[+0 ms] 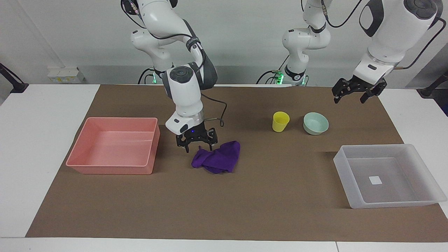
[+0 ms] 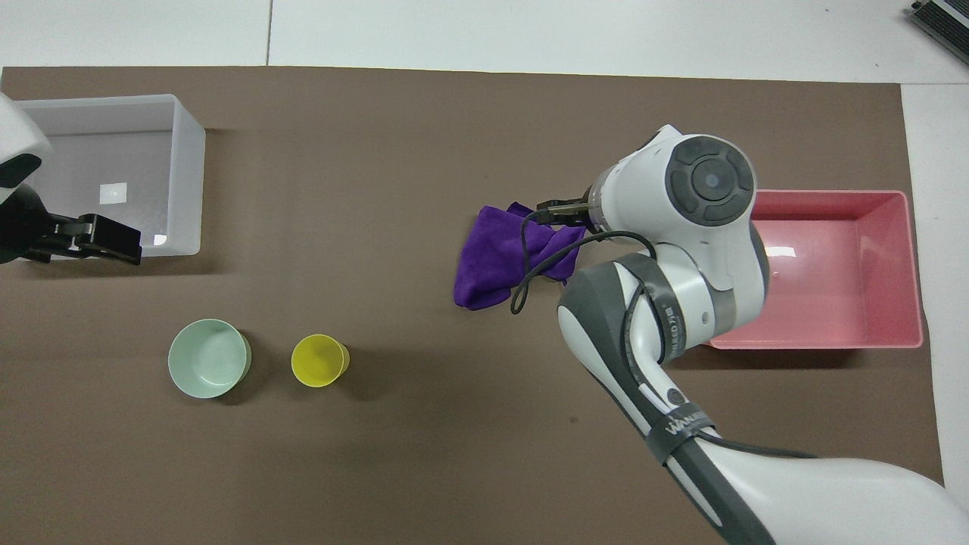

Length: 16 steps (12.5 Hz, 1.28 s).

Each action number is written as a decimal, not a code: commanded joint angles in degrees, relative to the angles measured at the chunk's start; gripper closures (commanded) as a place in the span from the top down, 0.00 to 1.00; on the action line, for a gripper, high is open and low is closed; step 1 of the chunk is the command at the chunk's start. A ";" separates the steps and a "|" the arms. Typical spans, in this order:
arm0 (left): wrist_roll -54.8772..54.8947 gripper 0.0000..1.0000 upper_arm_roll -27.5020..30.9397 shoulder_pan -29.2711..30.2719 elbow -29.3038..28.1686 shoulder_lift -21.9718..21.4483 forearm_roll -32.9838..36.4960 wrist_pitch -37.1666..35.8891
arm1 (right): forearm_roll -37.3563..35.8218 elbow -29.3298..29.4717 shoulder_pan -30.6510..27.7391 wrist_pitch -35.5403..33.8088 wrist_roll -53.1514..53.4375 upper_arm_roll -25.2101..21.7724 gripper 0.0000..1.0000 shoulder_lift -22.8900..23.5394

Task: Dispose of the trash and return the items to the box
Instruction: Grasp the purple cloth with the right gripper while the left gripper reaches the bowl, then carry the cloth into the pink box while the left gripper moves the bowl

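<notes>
The purple rag [image 1: 218, 159] lies crumpled in the middle of the brown mat; it also shows in the overhead view [image 2: 488, 261]. My right gripper [image 1: 198, 148] is open and low over the rag's end toward the pink tray; I cannot tell whether it touches. In the overhead view its arm hides part of it. The yellow cup [image 1: 280, 121] [image 2: 319, 361] and the mint-green bowl [image 1: 316, 123] [image 2: 209, 358] stand side by side, upright. The translucent box [image 1: 341, 162] [image 2: 189, 174] is empty. My left gripper [image 1: 350, 99] [image 2: 106, 241] is open, up in the air at the left arm's end.
A pink tray [image 1: 112, 168] [image 2: 833, 303] stands empty at the right arm's end of the mat, beside the rag. The brown mat [image 1: 266, 203] covers most of the white table. The right arm's cable [image 2: 522, 288] loops over the rag.
</notes>
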 commanded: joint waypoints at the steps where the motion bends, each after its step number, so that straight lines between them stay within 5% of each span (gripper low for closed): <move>1: -0.70 1.00 0.35 -1.54 -2.57 1.90 0.69 -0.76 | -0.40 0.36 1.78 7.31 2.34 -0.23 1.00 5.63; 3: -0.62 1.00 0.35 -1.29 -7.13 1.81 0.69 0.38 | -3.90 0.27 2.83 8.30 2.16 -0.23 1.00 6.88; 8: 0.35 1.00 0.70 2.31 -29.01 -4.16 0.77 16.36 | -6.47 -0.34 3.02 9.79 1.98 -0.23 1.00 8.90; 10: 1.83 1.00 0.70 5.20 -36.22 -5.13 0.77 23.03 | -6.47 -0.26 3.02 8.74 1.98 -0.32 0.24 8.81; 11: 2.98 1.00 0.70 6.35 -39.04 -5.22 0.77 25.68 | -6.47 -0.26 3.02 8.04 2.07 -0.32 0.00 8.73; 15: 3.16 1.00 0.70 7.33 -47.50 -4.44 0.77 37.03 | -6.56 2.63 3.19 0.33 2.42 -0.93 0.00 7.94; 16: 3.08 0.89 0.70 7.33 -47.42 -3.47 0.69 37.39 | -6.56 4.03 3.19 -3.44 2.77 -1.02 0.00 7.15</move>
